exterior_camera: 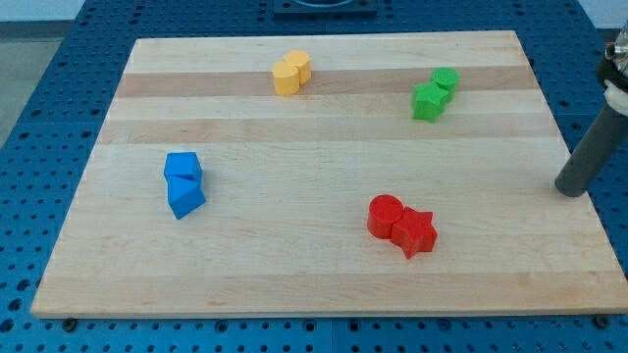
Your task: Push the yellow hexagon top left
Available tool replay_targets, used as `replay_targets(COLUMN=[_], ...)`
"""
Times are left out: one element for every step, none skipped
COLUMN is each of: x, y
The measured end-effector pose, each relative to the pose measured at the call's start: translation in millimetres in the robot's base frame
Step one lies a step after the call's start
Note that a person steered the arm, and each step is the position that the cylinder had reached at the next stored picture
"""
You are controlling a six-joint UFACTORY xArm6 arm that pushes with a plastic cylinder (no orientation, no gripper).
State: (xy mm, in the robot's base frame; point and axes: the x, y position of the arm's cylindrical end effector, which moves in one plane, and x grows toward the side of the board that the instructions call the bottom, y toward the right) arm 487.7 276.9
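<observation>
The yellow hexagon (300, 66) sits near the view's top, a bit left of the middle, touching another yellow block (286, 78). My tip (568, 189) is far off at the view's right edge of the bench (314, 147), touching no block. It is a plain rod, with nothing to open or close. Two green blocks (433, 94) sit between it and the yellow ones. Two blue blocks (183, 183) are at the left. A red round block (385, 215) and a red star (415, 232) are near the bottom.

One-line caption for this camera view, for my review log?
My tip rests at the board's right edge, far from the yellow blocks at top centre.
</observation>
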Motion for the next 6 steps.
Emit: replay_targets(x=[0,0,0,0,0,2], y=[0,-9,-15,-16,-16,-32])
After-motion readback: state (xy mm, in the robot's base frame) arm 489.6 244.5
